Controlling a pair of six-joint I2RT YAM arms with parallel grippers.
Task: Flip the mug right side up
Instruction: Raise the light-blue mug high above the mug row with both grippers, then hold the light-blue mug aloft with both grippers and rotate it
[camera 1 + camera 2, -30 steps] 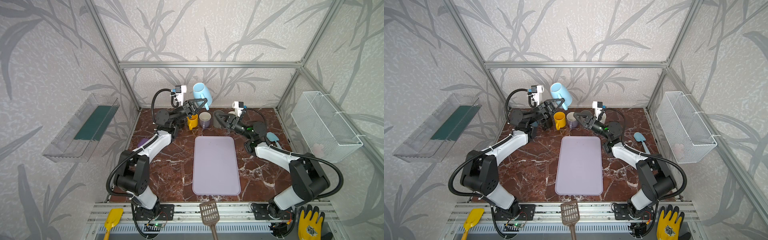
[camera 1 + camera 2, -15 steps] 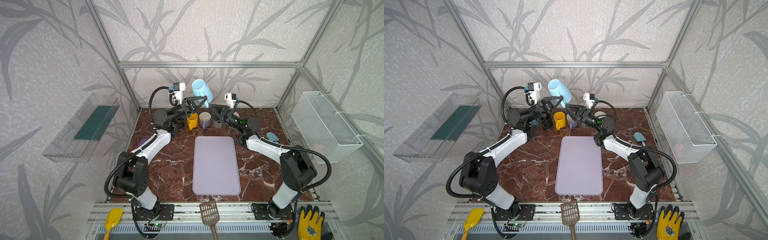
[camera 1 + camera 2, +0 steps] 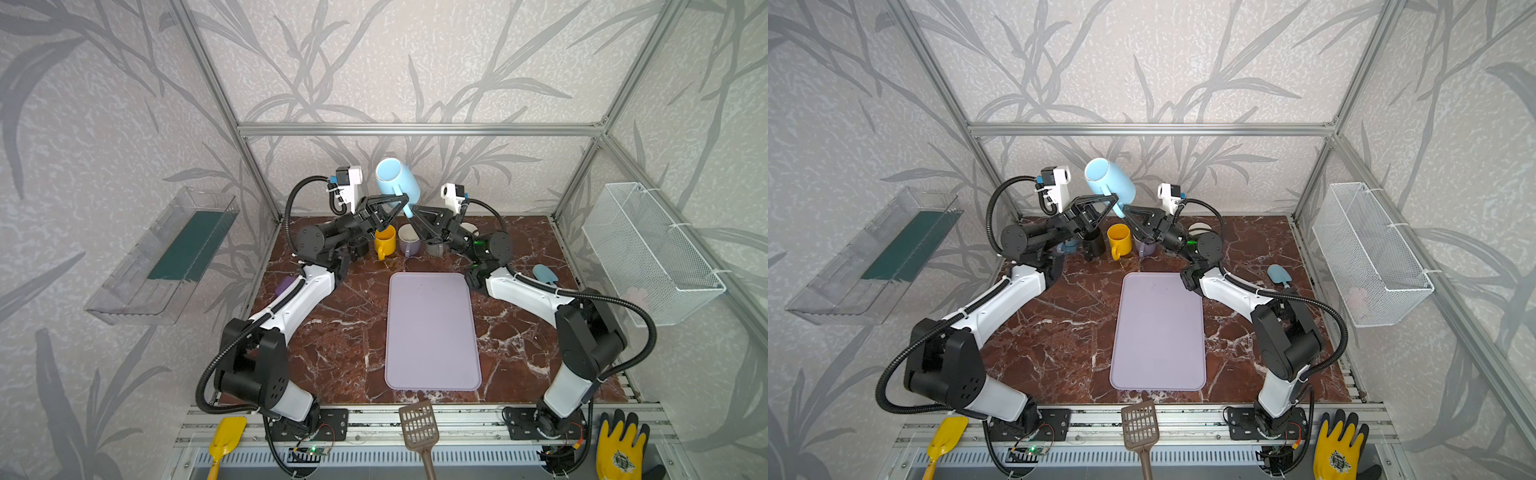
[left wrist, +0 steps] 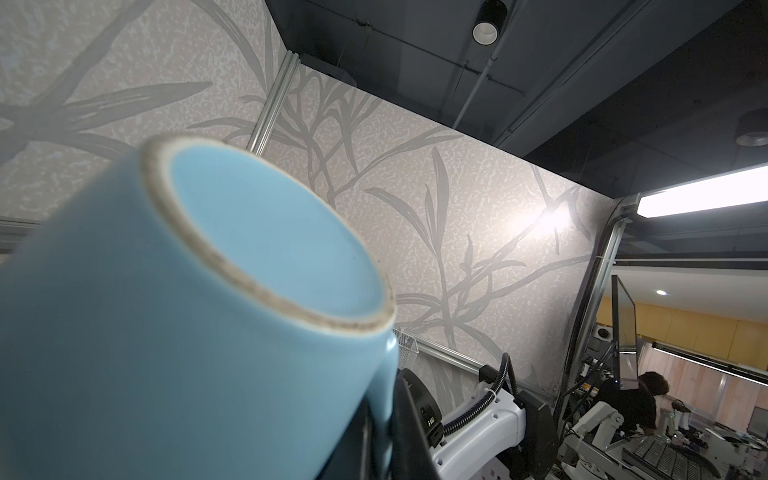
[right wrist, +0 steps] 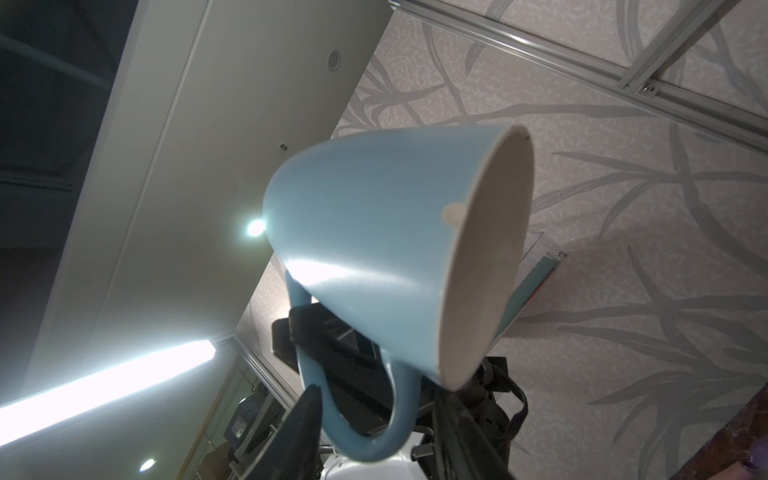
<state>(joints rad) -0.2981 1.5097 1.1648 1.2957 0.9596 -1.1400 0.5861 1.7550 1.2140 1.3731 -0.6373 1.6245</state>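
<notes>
A light blue mug (image 3: 394, 179) (image 3: 1108, 178) hangs in the air above the back of the table, tilted with its base up and its mouth pointing down and away. My left gripper (image 3: 402, 200) (image 3: 1115, 200) is shut on its handle; in the left wrist view the mug (image 4: 166, 332) fills the frame above that gripper (image 4: 384, 415). My right gripper (image 3: 412, 212) (image 3: 1126, 210) is open just right of the mug. In the right wrist view its fingers (image 5: 307, 419) stand on either side of the handle loop of the mug (image 5: 374, 232), not closed on it.
Under the raised mug stand a yellow mug (image 3: 384, 243), a lavender mug (image 3: 409, 241), a grey cup (image 3: 434, 249) and a black cup (image 3: 1094, 245). A lavender mat (image 3: 430, 328) lies mid-table. A blue scoop (image 3: 544, 274) lies right, by a wire basket (image 3: 652, 253).
My right gripper has risen and moved left up to the mug's handle. The left gripper has lifted the mug slightly higher.
</notes>
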